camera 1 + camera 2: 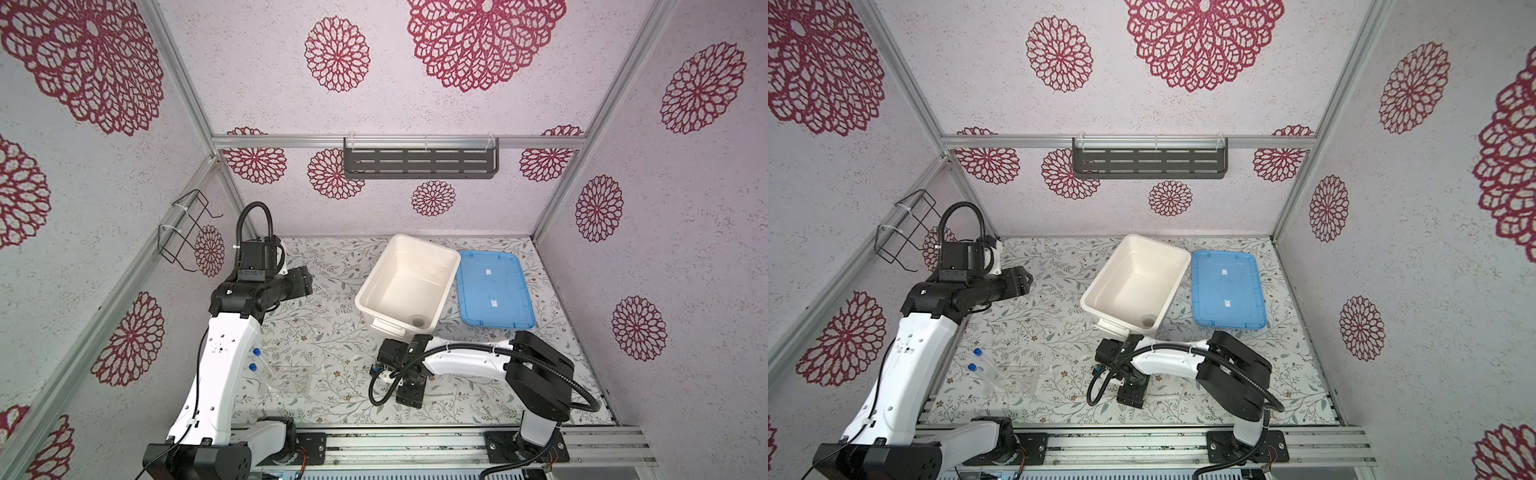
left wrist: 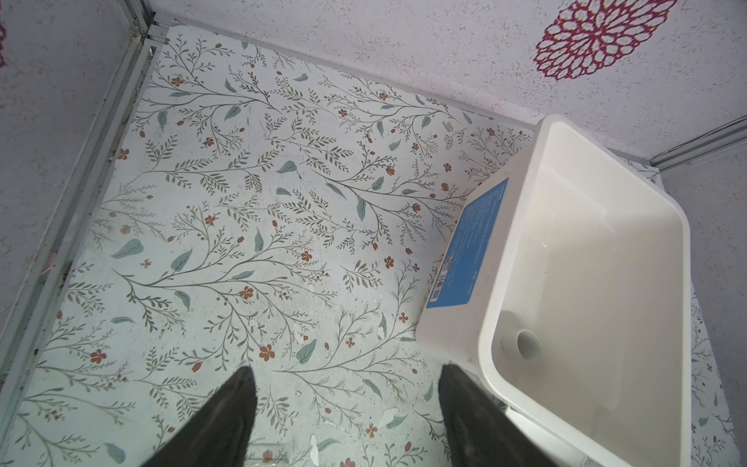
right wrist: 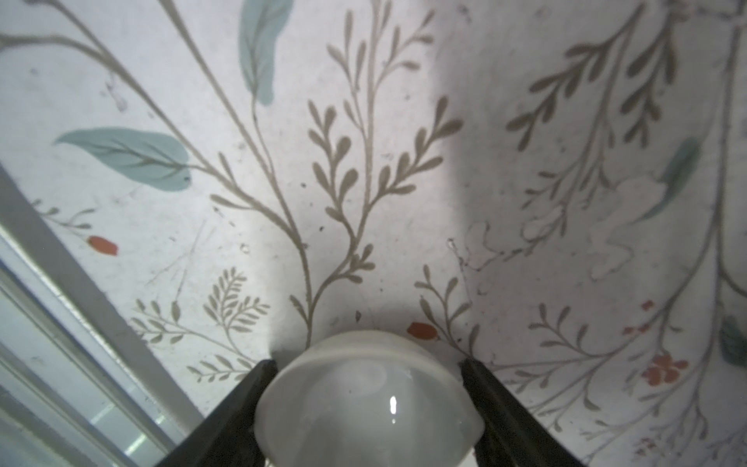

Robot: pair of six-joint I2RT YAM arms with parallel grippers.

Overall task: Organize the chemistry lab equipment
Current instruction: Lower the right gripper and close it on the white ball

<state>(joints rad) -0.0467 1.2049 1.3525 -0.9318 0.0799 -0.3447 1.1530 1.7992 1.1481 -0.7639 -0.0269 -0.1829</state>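
Floral tabletop (image 3: pixel 404 250), glossy round white bowl (image 3: pixel 366 404)

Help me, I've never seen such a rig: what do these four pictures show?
Two robot arms with two-finger grippers stand at a table. Two pictures look down from above, nearly alike; the other two come from cameras on the arms' wrists. On the table lie a white tub, a blue lid, a clear rack and two blue-capped tubes. The left gripper is open and empty. The right gripper has a finger on each side of a small white bowl; whether it grips is unclear.
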